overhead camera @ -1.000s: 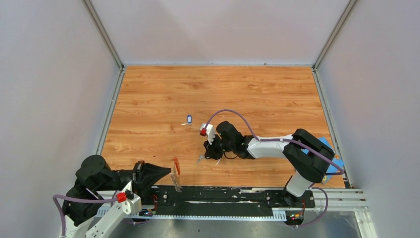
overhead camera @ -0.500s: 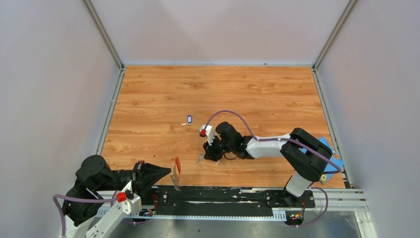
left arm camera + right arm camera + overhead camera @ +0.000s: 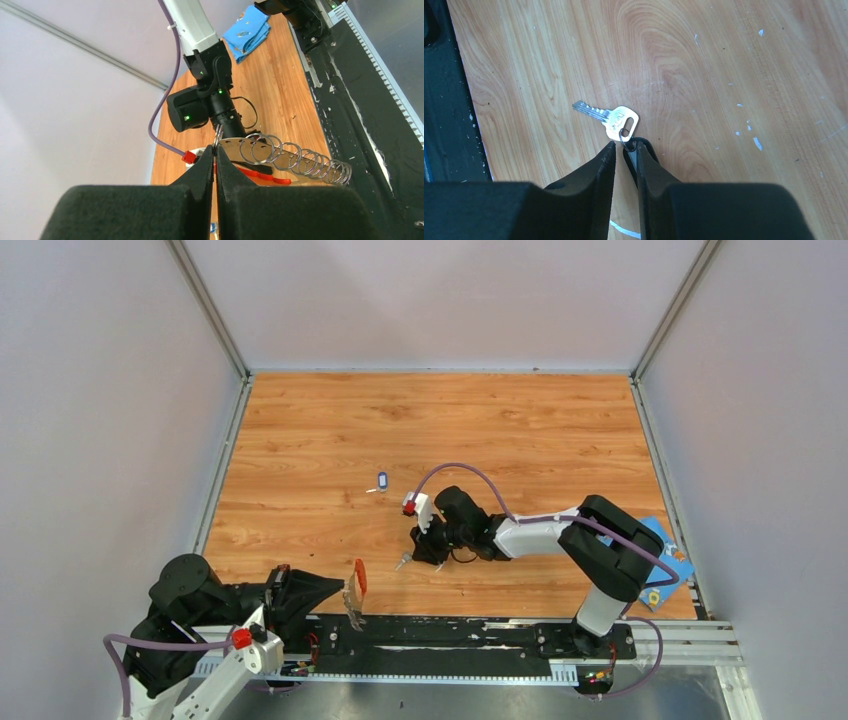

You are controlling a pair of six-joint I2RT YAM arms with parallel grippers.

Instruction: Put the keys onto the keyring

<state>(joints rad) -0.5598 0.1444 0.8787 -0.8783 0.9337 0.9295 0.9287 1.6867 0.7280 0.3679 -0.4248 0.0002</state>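
1. Grey walls enclose the wood-grain bench (image 3: 450,420). All the work sits near its front edge, close to the arm bases.
2. Keyring position: the left gripper (image 3: 215,152) has its fingers pressed fully together on the keyring (image 3: 290,160). The keyring is held at the front left of the bench, with its red loop beneath and its row of grey coils fanning toward the bench's front edge.
3. Key position: the black-headed key (image 3: 614,119) lies flat on the bench, near the keyring and to its right. A small ring (image 3: 626,133) joins its silvery part to a black piece.
4. Right gripper (image 3: 626,149): the fingers stand narrow, one on each side of that black piece. It cannot be told whether they actually clamp it.
5. Confirm a firm pinch on the black piece before lifting. Leave the small ring exposed, as it is probably the part that must thread on.
6. Lift slowly, because the silvery part is likely to swing on its ring.
7. Bring the ring to an open end of the keyring and line it up. The left fingers should hold steady throughout.
8. The blue-and-white key (image 3: 382,480) lies farther back, apart from the rest, and remains to be threaded.
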